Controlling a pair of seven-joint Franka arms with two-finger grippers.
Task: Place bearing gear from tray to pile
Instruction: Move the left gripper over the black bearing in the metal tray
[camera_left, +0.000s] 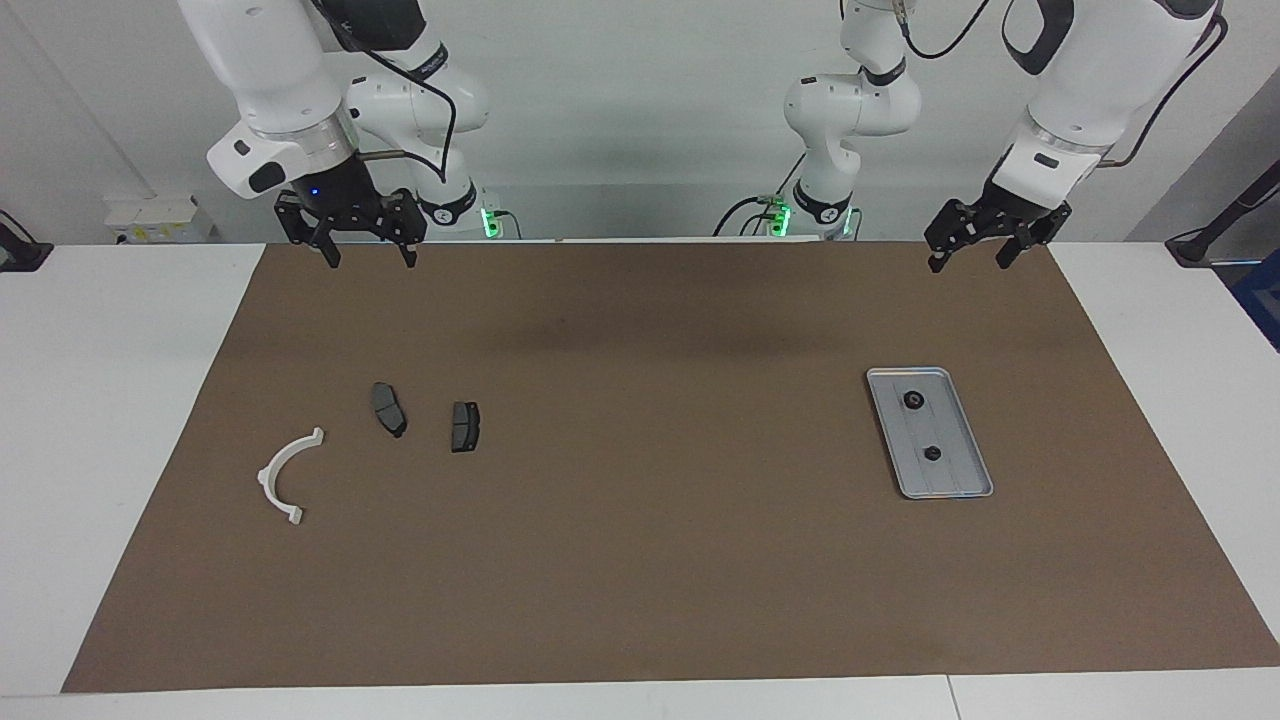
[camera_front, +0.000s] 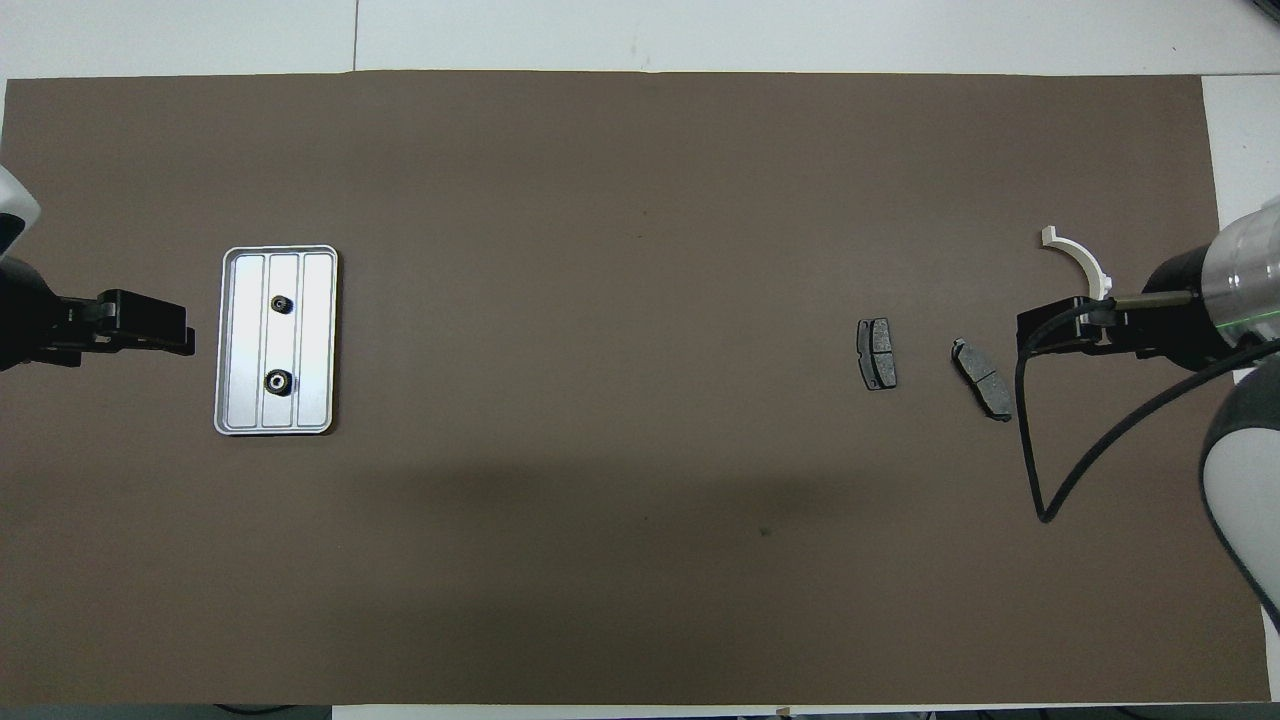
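A white table (camera_left: 120, 400) is covered almost edge to edge by a brown mat (camera_left: 650, 560), and a pale wall is seen above the robots' edge of it. Both arms are held up over the mat's two ends. The left gripper (camera_left: 968, 256) is raised over the middle of the mat's edge at the left arm's end, its fingers spread apart and nothing between them. The right gripper (camera_left: 366, 252) is raised over the middle of the edge at the right arm's end, likewise spread and empty.

Farther onto the mat, at the left arm's end, the tray (camera_left: 960, 470) is laid lengthwise, well apart from the left gripper. Two bearing gears are seen on it, one (camera_left: 912, 399) toward its near end and one (camera_left: 933, 453) around its middle, both untouched.

At the right arm's end the pile is spread out: two dark pads (camera_left: 389, 408) (camera_left: 465, 426) side by side, and the white arc (camera_left: 285, 475) nearest the mat's end edge and slightly farther out.
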